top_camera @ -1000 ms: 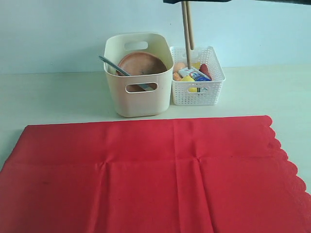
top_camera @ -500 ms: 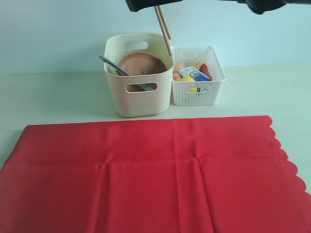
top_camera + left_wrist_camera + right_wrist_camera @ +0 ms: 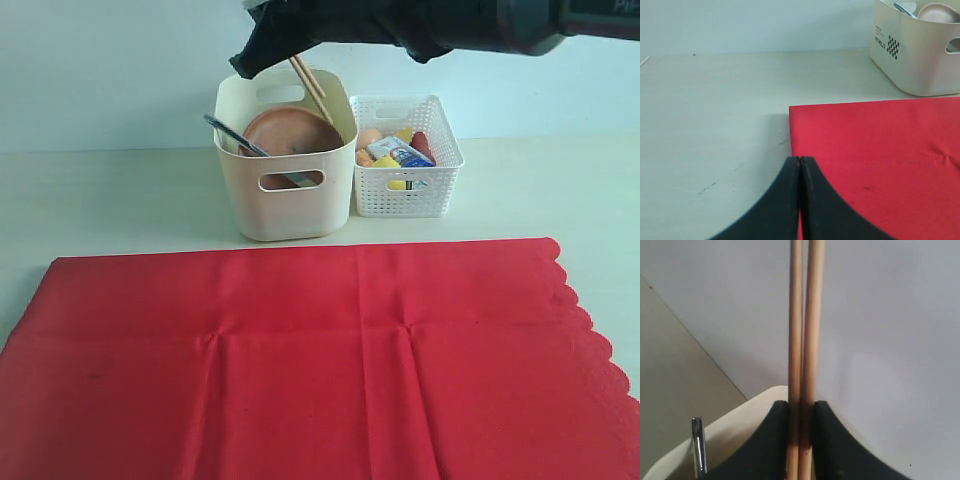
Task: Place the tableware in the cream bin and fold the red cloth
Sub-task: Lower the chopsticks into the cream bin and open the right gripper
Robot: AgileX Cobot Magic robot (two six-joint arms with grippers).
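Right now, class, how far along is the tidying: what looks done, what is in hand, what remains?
Done: the plate and a silver-handled utensil sit in the cream bin. In hand: the right gripper grips the chopsticks, tilted over that bin. Left: dropping them, then folding the flat red cloth.

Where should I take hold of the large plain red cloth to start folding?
Likely best: pinch the large red cloth at its far left corner, coming down from above on the table side. It lies flat, so only an edge offers a lip; the left gripper, shut, must open first.
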